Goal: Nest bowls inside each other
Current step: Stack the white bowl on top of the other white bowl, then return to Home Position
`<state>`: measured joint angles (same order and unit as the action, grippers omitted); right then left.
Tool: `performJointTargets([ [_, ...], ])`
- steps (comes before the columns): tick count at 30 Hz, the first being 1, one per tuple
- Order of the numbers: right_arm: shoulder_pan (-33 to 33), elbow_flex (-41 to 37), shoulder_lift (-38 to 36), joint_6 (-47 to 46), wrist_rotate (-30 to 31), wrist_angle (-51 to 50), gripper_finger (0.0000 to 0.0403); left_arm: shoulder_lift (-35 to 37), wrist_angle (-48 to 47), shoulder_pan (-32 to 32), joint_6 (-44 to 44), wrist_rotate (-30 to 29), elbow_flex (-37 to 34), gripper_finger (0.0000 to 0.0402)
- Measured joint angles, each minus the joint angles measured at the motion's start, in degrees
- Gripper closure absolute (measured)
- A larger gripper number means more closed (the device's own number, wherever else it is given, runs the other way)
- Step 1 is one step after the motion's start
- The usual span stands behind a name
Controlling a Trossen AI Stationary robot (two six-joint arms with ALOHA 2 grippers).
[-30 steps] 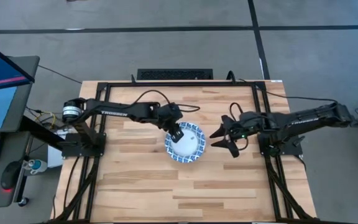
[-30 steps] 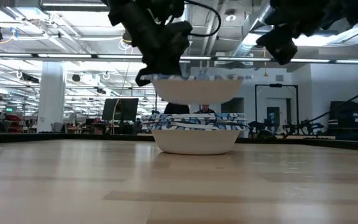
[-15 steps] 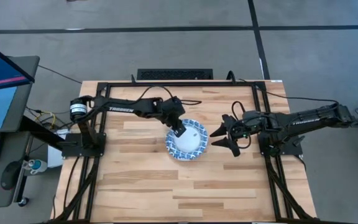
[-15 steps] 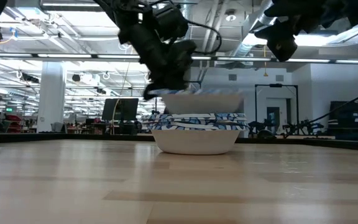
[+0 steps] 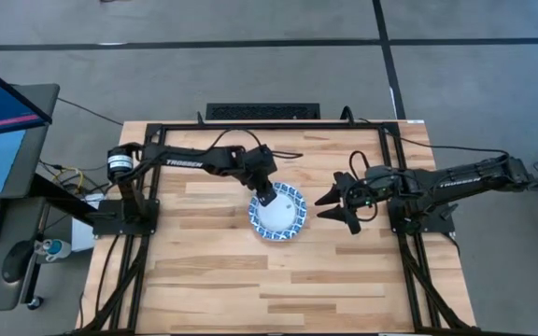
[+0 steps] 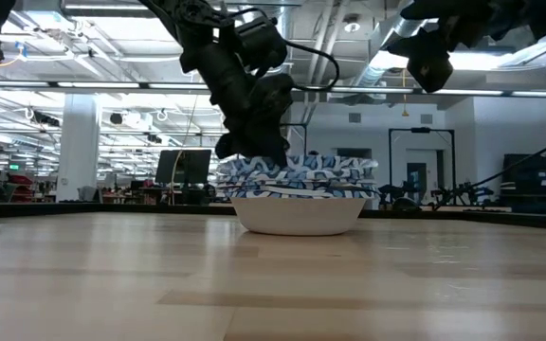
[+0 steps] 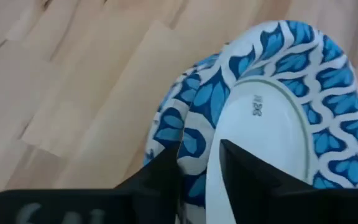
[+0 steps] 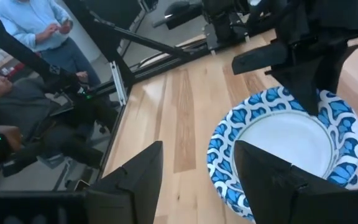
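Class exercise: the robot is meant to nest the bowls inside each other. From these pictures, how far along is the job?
Done: the bowls sit as one nested stack on the table; no loose bowl shows. In hand: the left gripper sits at the top bowl's rim, one finger either side, just apart from it. Left: lifting that gripper clear. The right gripper waits open beside the stack.

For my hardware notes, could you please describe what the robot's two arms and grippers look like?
Both arms are dark, slim and jointed, with white lettering along one link and thin black cables looping beside them. The left arm has a silvery ring at its base joint. The left gripper and right gripper each end in two dark, pointed fingers.
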<state>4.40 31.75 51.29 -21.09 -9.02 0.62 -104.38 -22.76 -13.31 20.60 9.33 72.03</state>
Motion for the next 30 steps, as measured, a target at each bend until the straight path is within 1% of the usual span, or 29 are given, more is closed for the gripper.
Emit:
performJointTargets([
  [4,0.1,0.0,0.0,-1.4,0.0,-0.1,0.0182,0.1,-0.1,-0.8,0.0,1.0,0.0,0.0284],
  [10,0.1,0.0,0.0,-1.5,0.0,-0.1,0.0182,0.3,-0.8,-2.8,0.2,6.5,1.0,0.0278],
  [12,0.1,0.0,0.0,-1.5,0.0,-0.1,0.0182,0.3,-1.6,-3.6,0.6,8.8,2.6,0.0278],
  [16,0.1,0.0,0.0,-1.5,0.0,-0.1,0.0182,0.3,-5.4,-5.6,2.6,16.3,7.7,0.0278],
  [17,0.1,0.0,0.0,-1.5,0.0,-0.1,0.0182,0.4,-6.4,-6.0,2.4,17.4,9.2,0.0278],
  [19,0.1,0.0,0.0,-1.5,0.0,-0.1,0.0182,0.4,-8.4,-6.4,0.9,16.9,12.3,0.0278],
  [20,0.1,0.0,0.0,-1.5,0.0,-0.1,0.0182,0.4,-9.9,-6.5,-0.4,15.5,13.9,0.0278],
  [24,0.1,0.0,0.0,-2.1,0.0,-0.1,0.0182,0.5,-15.5,-6.6,-5.8,6.2,18.5,0.0278],
  [25,0.1,0.0,0.0,-2.8,0.0,-0.1,0.0182,0.5,-17.3,-6.6,-6.7,5.4,19.3,0.0278],
  [27,0.1,0.0,0.0,-4.8,0.0,-0.1,0.0182,0.5,-20.2,-6.6,-8.2,6.0,20.7,0.0278],
  [30,0.1,0.0,0.0,-7.0,0.0,-0.1,0.0182,0.6,-23.0,-6.3,-8.1,9.8,23.3,0.0278],
])
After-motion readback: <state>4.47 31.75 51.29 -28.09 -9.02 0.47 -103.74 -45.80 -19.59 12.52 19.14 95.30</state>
